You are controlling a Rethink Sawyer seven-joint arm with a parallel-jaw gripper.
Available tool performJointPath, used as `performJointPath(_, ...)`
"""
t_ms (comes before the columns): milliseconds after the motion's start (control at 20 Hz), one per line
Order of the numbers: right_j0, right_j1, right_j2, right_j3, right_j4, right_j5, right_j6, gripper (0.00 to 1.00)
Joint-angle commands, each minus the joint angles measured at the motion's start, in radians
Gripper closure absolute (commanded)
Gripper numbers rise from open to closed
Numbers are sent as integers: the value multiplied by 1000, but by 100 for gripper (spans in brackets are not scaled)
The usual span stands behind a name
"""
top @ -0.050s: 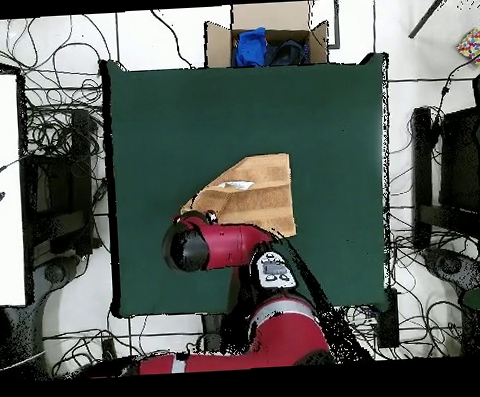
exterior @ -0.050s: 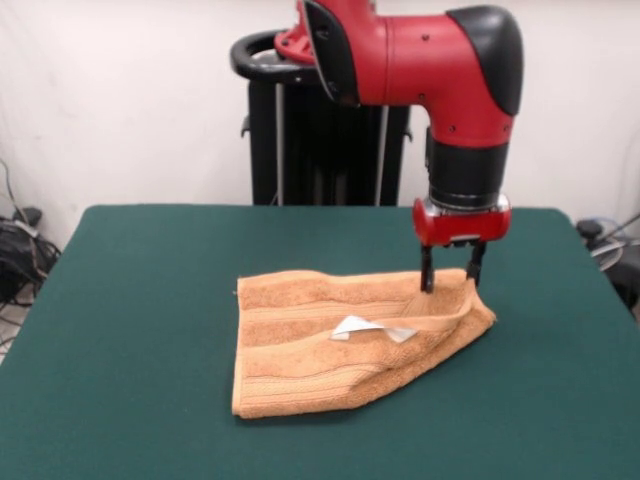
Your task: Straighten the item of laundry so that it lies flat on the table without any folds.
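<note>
The towel (exterior @ -0.050s: 350, 340), orange-tan terry cloth, lies a little right of the middle of the dark green worktop (exterior @ -0.050s: 130, 330), with bare green on every side of it. Going left to right in the front view, we first meet its straight left edge, which lies flat, with woven bands running across the pile. Further right a small white care tag (exterior @ -0.050s: 372, 328) sits on top, just beside a diagonal ridge where the cloth is doubled over. Past that ridge the towel narrows to a raised, bunched corner at the far right, so its outline is a lopsided wedge and not a square.

Above that corner the red arm comes down, and its gripper (exterior @ -0.050s: 450, 275) points straight down with two dark fingers (exterior @ -0.050s: 427, 270) set a little apart. Their tips reach the top of the raised fold; they are open and have not pinched cloth. In the overhead view the arm hides this corner.

We judge the towel to be light, soft and limp, with a grippy pile: it should drape and drag without sliding stiffly. The folded right corner looks like the best place to take hold, pulling it out to the right to open the fold.
</note>
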Motion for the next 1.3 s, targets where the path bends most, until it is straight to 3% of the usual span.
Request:
performJointPath(50, -28, -42, 17, 54, -16, -49, 181, 0)
performJointPath(350, -35, -98, 19, 108, -19, -43, 183, 0)
performJointPath(650, -22, 20, 36, 36, -4, -111, 190, 0)
performJointPath(1000, 0, -24, 18, 67, 11, -93, 193, 0)
performJointPath(1300, -6, 34, 32, 41, 6, -128, 189, 0)
